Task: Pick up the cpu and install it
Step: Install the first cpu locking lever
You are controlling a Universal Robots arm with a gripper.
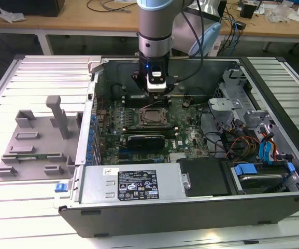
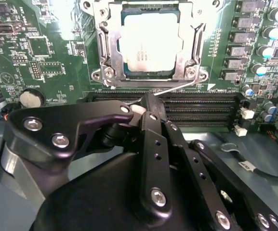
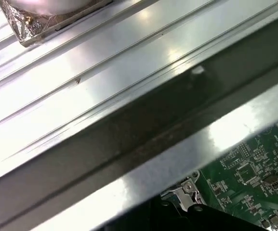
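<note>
Landmark: CPU socket frame (image 1: 153, 117), mid-motherboard inside the open computer case (image 1: 190, 207).

Towards the exterior view's left of the socket, outside the case: grey parts tray (image 1: 32, 148) on the slatted table (image 1: 14, 207), likely the staging spot for components.

At the socket: the cpu (image 2: 147, 47) lies flat inside the frame, silver plate up, edges square to the frame; near-square, so no clear long axis. Load plate looks folded down and a thin retention lever (image 2: 177, 87) is unlatched, which fits a chip seated but not yet clamped.

Just beyond the socket, over the memory slots (image 2: 201, 108): gripper (image 1: 156, 89) hovers, apart from the chip. Fingers drawn together, nothing between them.

Towards the right: drive cage (image 1: 237, 88), then blue-tabbed cables (image 1: 267, 150).
</note>
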